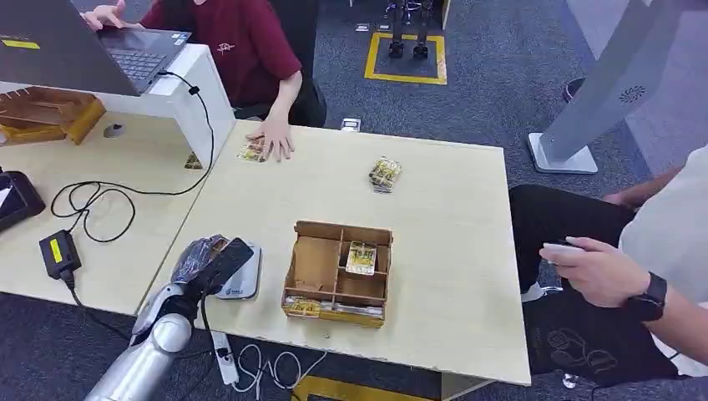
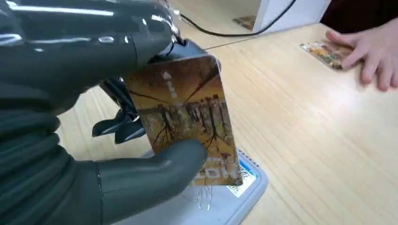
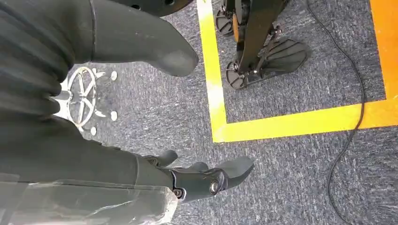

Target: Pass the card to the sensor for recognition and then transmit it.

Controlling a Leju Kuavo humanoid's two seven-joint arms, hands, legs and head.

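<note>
My left hand [image 1: 207, 261] holds a brown picture card [image 2: 187, 122] pinched between thumb and fingers, just above the light grey sensor pad [image 1: 242, 280] near the table's front left edge. In the left wrist view the card's lower edge hangs close over the sensor pad [image 2: 225, 199]; I cannot tell if they touch. My right hand [image 3: 155, 112] hangs over the carpet with thumb and fingers apart and nothing in it.
A wooden compartment box [image 1: 338, 271] with cards stands right of the sensor. Loose card packs [image 1: 385, 174] lie farther back. A person's hand [image 1: 271, 134] rests on a card at the far edge. Another person [image 1: 634, 267] sits at the right. Cables [image 1: 92, 205] and a laptop [image 1: 100, 42] lie left.
</note>
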